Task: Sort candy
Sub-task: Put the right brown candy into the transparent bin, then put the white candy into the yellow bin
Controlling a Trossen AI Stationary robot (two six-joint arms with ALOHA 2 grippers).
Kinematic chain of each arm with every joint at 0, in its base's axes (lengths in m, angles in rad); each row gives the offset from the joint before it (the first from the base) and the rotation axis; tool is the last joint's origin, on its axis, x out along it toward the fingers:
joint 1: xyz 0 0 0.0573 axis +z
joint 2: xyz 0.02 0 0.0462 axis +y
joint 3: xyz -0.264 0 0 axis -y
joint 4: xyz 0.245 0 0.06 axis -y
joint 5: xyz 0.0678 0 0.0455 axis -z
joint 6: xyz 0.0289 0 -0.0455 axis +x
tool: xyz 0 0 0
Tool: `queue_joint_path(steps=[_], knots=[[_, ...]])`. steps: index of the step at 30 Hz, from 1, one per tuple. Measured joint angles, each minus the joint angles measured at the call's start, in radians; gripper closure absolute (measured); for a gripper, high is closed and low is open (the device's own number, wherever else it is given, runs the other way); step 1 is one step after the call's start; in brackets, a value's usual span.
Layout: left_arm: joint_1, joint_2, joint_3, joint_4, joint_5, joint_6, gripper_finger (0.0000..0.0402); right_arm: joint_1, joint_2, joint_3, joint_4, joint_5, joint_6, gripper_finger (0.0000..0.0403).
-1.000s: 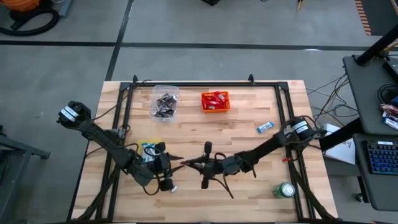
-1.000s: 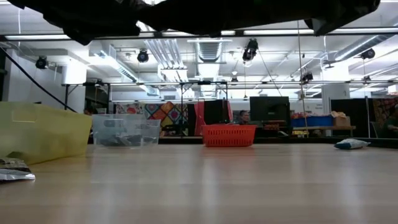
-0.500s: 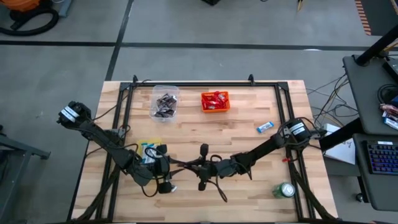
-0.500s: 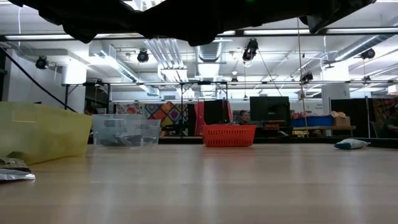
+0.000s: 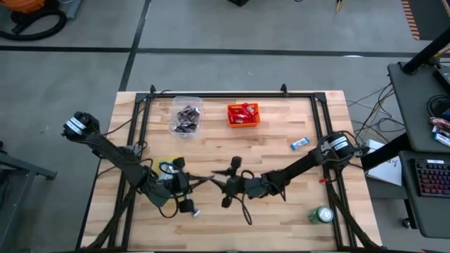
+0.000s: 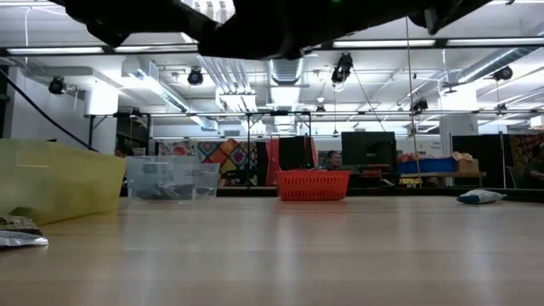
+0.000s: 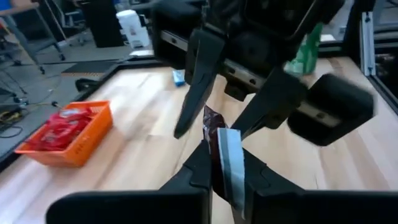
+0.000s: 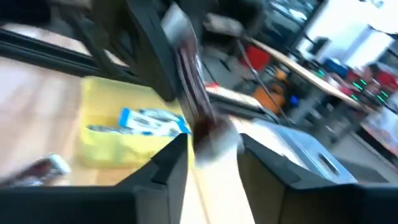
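Left gripper point(image 5: 205, 178): it is hanging above the middle of the table point(image 5: 281, 211), and it is pinching a dark brown and silver candy bar point(image 7: 222, 155) between its fingers, as the left wrist view is showing.
Right gripper point(image 5: 216, 181): it is meeting the left gripper tip to tip over the table middle. Its fingers point(image 7: 198, 74) are standing apart on both sides of the same candy bar, not clamping it.
Held candy bar: it is in the air between the two grippers, standing nearly upright in the left wrist view.
Clear bin point(image 5: 186, 116): it is sitting at the far side of the table, holding dark brown candy.
Orange bin point(image 5: 243, 114): it is standing just beside the clear bin, holding red candy point(image 7: 65, 121).
Yellow bin point(image 5: 163, 169): it is lying partly under the left arm, with a blue-and-white candy point(image 8: 149, 121) inside.
Loose blue-and-white candy point(image 5: 300, 143): it is lying alone on the wood near the right arm.
Silver wrapper point(image 6: 19, 238): it is lying on the table near the yellow bin.
Green can point(image 5: 323, 214): it is standing at the near right corner.
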Motion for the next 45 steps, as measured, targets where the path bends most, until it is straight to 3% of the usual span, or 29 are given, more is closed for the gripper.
queue_joint_path(steps=[7,13,18,23,28,31,38,45], knots=[[0.079,-0.137,0.001,-0.224,-0.056,-0.002,0.0399,-0.002,-0.083,0.008,-0.184,0.176,0.151,0.0233],[0.317,-0.281,0.001,-0.543,-0.034,-0.023,0.0399,-0.005,-0.12,0.006,-0.285,0.194,0.286,0.0215],[0.711,-0.315,0.001,-0.688,0.2,0.014,0.04,-0.008,-0.119,0.006,-0.289,0.192,0.294,0.0214],[1.122,-0.256,-0.001,-0.634,0.516,0.132,0.0393,-0.015,-0.118,0.006,-0.291,0.19,0.312,0.0213],[1.37,-0.173,0.008,-0.571,0.754,0.194,0.0367,-0.019,-0.118,0.006,-0.293,0.189,0.308,0.0215],[1.42,-0.141,0.013,-0.569,0.8,0.213,0.0345,-0.03,-0.117,0.006,-0.297,0.187,0.32,0.0215],[1.401,-0.148,0.013,-0.572,0.8,0.237,0.0307,-0.062,-0.117,0.006,-0.356,0.186,0.419,0.0215],[1.285,-0.296,0.012,-0.597,0.801,0.192,0.0299,-0.113,-0.188,0.006,-0.664,0.182,0.692,0.0216]])
